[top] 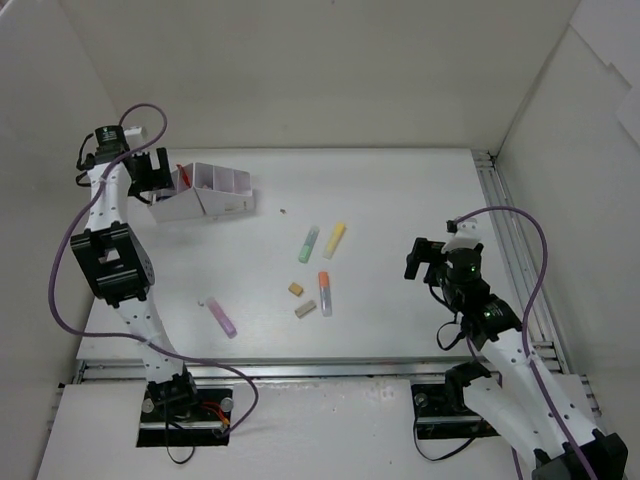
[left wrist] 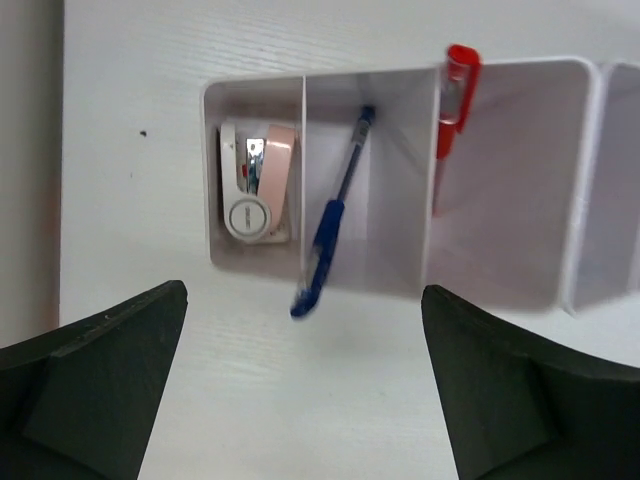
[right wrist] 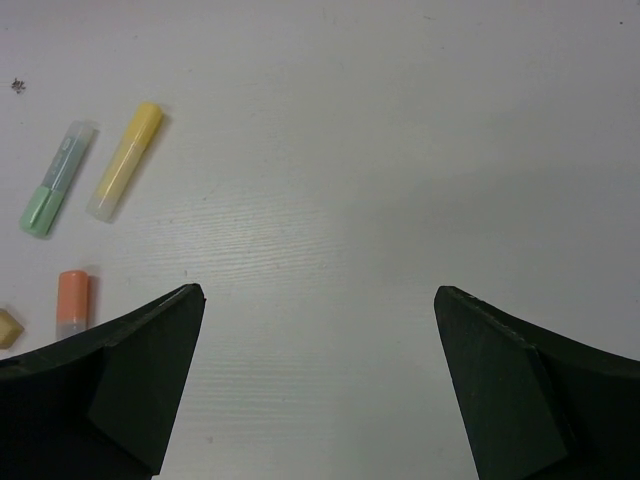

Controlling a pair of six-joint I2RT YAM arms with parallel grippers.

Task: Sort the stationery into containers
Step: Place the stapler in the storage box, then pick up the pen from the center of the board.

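Left claw (left wrist: 304,310) is hovering right over the organizer (top: 215,205) at the far-left end of the desk. Jaws are wide apart with nothing between them. The blue pen (left wrist: 330,225) is lying slanted in the second compartment, with its near end poking out over the front wall. The red pen (left wrist: 455,85) is standing at the divider next to it, and the pink-white stapler (left wrist: 255,185) is in the end slot. So I'd say the pen drop-off is basically done.

Right claw (right wrist: 320,295) is also spread open and empty, hanging over bare desk on the right. Still loose mid-desk are the green marker (right wrist: 55,180) and yellow marker (right wrist: 125,160) side by side, the orange marker (right wrist: 72,300) a bit nearer, two tan erasers (top: 296,289) beside it, and a pink marker (top: 220,316) off to the left.

Next move, I guess: the left arm lifts clear of the box and one of the arms goes for a marker, lining its jaws up across the barrel. The erasers look tiny, so those will probably be fiddly.
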